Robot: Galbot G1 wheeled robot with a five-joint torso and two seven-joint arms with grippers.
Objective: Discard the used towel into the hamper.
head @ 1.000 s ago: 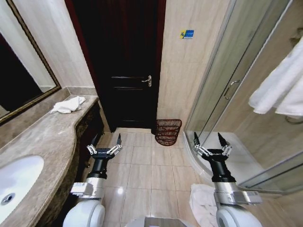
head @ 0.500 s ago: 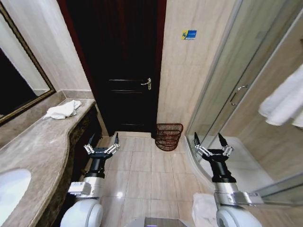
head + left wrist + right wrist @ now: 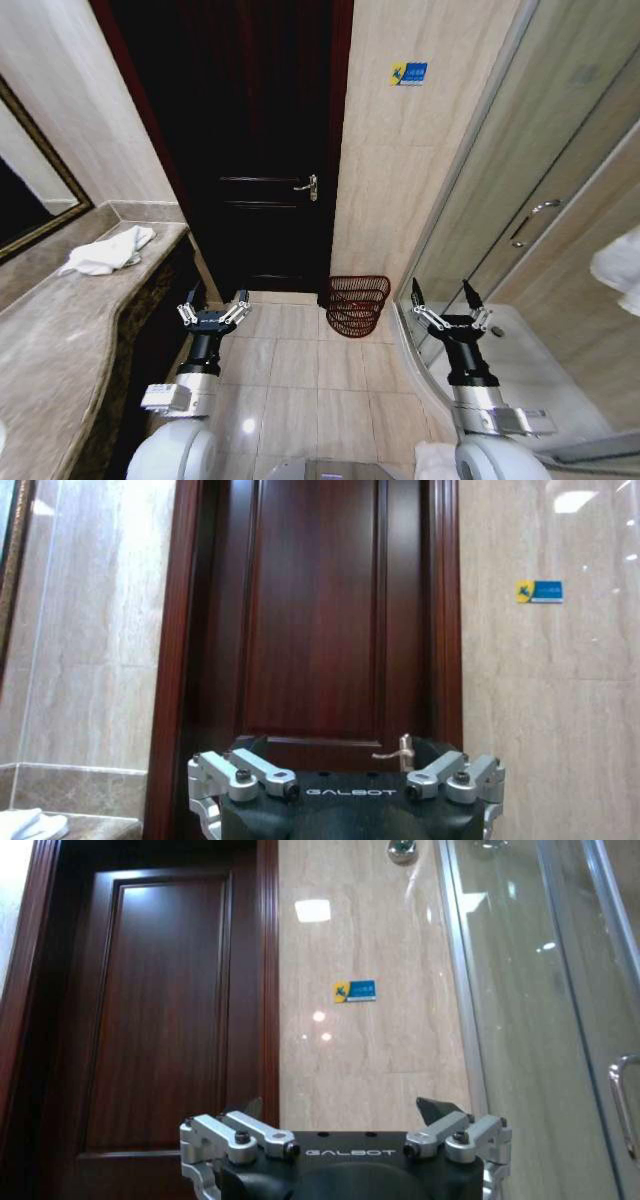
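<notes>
A crumpled white towel (image 3: 105, 252) lies at the far end of the marble counter (image 3: 60, 340) on my left; its edge also shows in the left wrist view (image 3: 25, 826). The hamper (image 3: 357, 303), a round dark red-brown openwork basket, stands on the floor against the wall beside the door. My left gripper (image 3: 213, 297) is open and empty over the floor tiles, right of the counter front. Near the shower's curb, the right gripper (image 3: 441, 292) is open too, with nothing in it, to the right of the hamper and nearer to me. Both point at the door wall.
A dark wooden door (image 3: 255, 150) with a metal handle (image 3: 310, 186) is shut ahead. A glass shower enclosure (image 3: 520, 200) fills the right side, with a white towel (image 3: 620, 270) hanging inside and another white cloth (image 3: 435, 460) on the floor by my base. A mirror (image 3: 30, 200) hangs above the counter.
The whole picture has shifted: the camera has moved, so the sink has left the view and the door wall looks taller. Both grippers hold the same open pose.
</notes>
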